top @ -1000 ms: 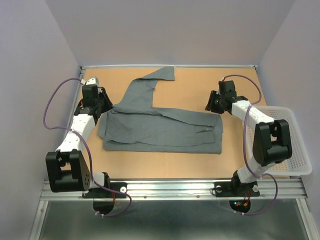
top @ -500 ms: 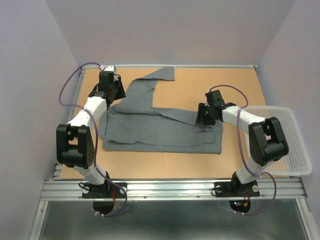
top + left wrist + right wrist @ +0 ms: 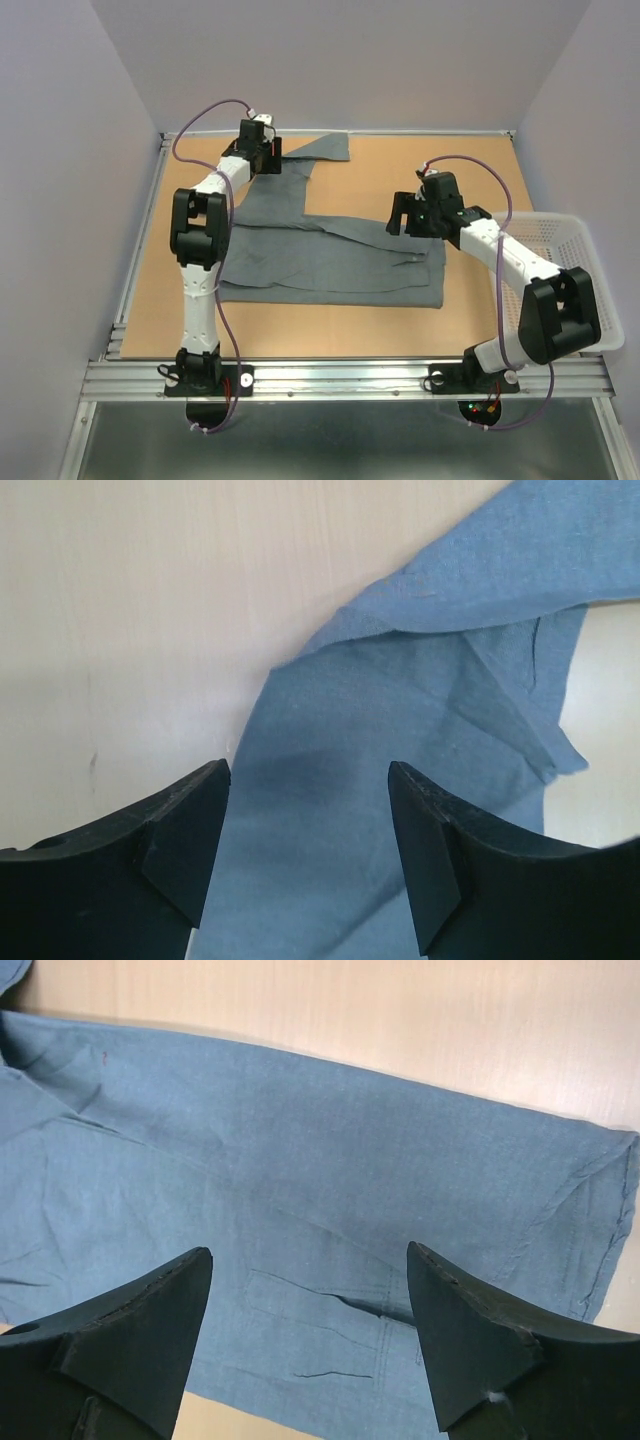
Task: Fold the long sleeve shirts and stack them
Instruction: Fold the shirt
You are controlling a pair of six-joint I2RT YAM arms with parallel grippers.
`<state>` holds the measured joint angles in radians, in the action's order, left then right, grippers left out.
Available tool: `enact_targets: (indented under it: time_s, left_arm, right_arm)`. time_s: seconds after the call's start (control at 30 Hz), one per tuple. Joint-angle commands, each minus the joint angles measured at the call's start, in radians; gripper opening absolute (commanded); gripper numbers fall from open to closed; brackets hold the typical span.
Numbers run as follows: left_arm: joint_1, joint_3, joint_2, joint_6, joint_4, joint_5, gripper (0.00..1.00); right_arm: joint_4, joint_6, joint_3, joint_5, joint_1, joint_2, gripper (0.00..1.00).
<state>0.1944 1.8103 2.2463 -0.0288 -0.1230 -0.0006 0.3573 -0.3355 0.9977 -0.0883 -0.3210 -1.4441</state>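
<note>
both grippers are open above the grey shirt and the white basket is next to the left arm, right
No, the white mesh basket sits beside the right arm, not the left; the top external view shows it. The rest stands: the left gripper and right gripper are both open above the grey shirt.
</note>
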Motion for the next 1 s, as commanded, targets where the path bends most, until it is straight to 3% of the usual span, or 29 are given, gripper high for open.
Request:
enact_targets:
  time_s: [0.0, 0.37, 0.6, 0.7, 0.77, 0.83, 0.87, 0.97]
  left_arm:
    - [-0.009, 0.125, 0.031, 0.061, -0.006, 0.028, 0.74]
    - [-0.056, 0.359, 0.22, 0.037, -0.155, 0.087, 0.64]
    - [-0.061, 0.394, 0.26, 0.033, -0.244, 0.114, 0.6]
    - [-0.052, 0.33, 0.23, 0.044, -0.228, 0.137, 0.45]
    - [-0.036, 0.266, 0.19, 0.053, -0.216, 0.146, 0.26]
    - [-0.026, 0.219, 0.158, 0.061, -0.207, 0.166, 0.18]
    - [-0.013, 0.177, 0.121, 0.066, -0.205, 0.172, 0.04]
    - [0.014, 0.062, 0.023, 0.072, -0.191, 0.172, 0.0]
  right_arm:
    - [-0.029, 0.02, -0.018, -0.034, -0.013, 0.054, 0.84]
    - [-0.032, 0.012, -0.068, -0.041, -0.016, 0.109, 0.84]
    - [-0.038, 0.006, -0.067, -0.057, -0.016, 0.117, 0.84]
    - [-0.041, 0.0, -0.07, -0.064, -0.016, 0.119, 0.84]
    - [-0.043, -0.002, -0.067, -0.07, -0.016, 0.122, 0.84]
    - [-0.047, -0.005, -0.051, -0.076, -0.016, 0.114, 0.84]
    - [-0.049, -0.013, -0.033, -0.076, -0.015, 0.11, 0.84]
    - [-0.063, -0.054, -0.004, -0.071, -0.016, 0.077, 0.84]
